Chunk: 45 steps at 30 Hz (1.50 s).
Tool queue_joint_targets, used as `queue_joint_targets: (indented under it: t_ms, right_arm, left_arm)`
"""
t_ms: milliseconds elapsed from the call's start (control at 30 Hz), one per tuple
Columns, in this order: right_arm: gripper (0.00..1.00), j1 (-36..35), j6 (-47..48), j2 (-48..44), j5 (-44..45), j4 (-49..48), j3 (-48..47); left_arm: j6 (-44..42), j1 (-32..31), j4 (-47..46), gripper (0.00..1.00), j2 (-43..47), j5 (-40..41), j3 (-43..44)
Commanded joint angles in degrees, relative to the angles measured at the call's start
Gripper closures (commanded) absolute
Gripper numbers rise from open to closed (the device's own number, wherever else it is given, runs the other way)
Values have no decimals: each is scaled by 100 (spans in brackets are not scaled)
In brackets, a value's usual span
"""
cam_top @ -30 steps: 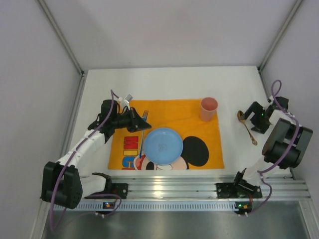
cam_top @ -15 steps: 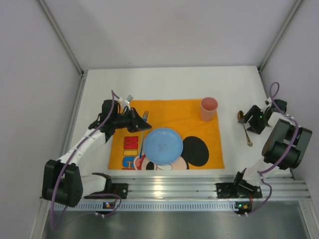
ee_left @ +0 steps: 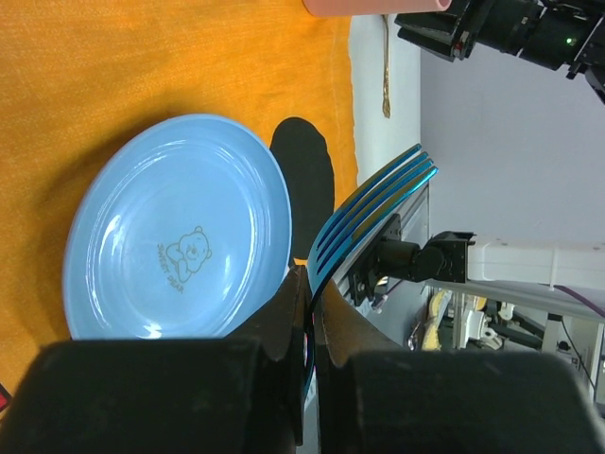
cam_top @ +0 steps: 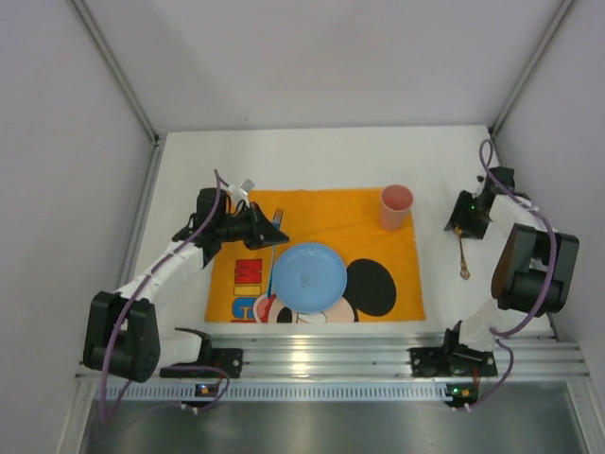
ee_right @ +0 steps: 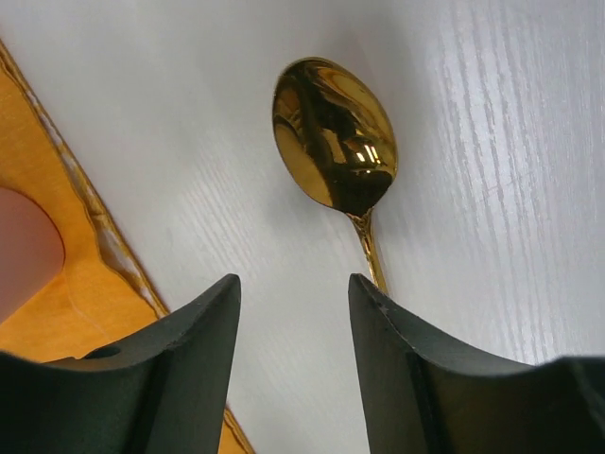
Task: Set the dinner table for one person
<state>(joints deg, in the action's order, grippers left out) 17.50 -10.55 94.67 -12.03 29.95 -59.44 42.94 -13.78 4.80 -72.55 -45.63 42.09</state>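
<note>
My left gripper (cam_top: 259, 228) is shut on a blue-tinted metal fork (cam_top: 276, 222) and holds it over the orange cloth (cam_top: 321, 213), just left of the blue plate (cam_top: 309, 277). In the left wrist view the fork's tines (ee_left: 378, 213) stick out past my shut gripper (ee_left: 312, 284), beside the plate (ee_left: 175, 227). A pink cup (cam_top: 396, 206) stands on the cloth's far right corner. A gold spoon (cam_top: 463, 253) lies on the white dinner table (cam_top: 331, 156) right of the cloth. My right gripper (cam_top: 460, 224) is open over the spoon's bowl end; its bowl (ee_right: 334, 147) lies just ahead of the gripper (ee_right: 293, 280).
The cloth's edge (ee_right: 104, 246) and the cup (ee_right: 24, 251) show at the left of the right wrist view. Grey walls close in the table on three sides. An aluminium rail (cam_top: 378, 355) with the arm bases runs along the near edge.
My right gripper has moved slightly left, over the spoon's bowl end, and the spoon has turned straighter. My left gripper has barely moved with the fork.
</note>
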Motion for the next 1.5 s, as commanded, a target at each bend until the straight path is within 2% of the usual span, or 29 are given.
queue_joint_targets:
  t_ms: [0,167,367,533,767,933,1300,1467]
  right_arm:
    - [50,-273,150,86,1184,476,-322]
    - [55,-308,35,411,1773,731,-437]
    - [55,-282,17,113,2477,678,-401]
    - [61,-361,114,499,2232,740,-507]
    - [58,-528,0,526,2170,520,-165]
    - [58,-528,-9,148,1968,283,-199]
    - [59,-738,158,886,1836,459,-525]
    - [60,-932,202,1062,1941,502,-604]
  left_arm:
    - [31,33,-436,100,4,-148,186]
    - [4,103,-427,100,40,-183,98]
    - [-198,296,-198,100,66,-289,168]
    - [-189,341,-199,100,-92,-394,247]
    - [-365,350,30,100,-136,-412,388]
    - [-374,367,21,100,-189,-421,406]
    - [-435,429,127,100,-303,-394,538]
    - [-637,569,495,100,-233,-228,397]
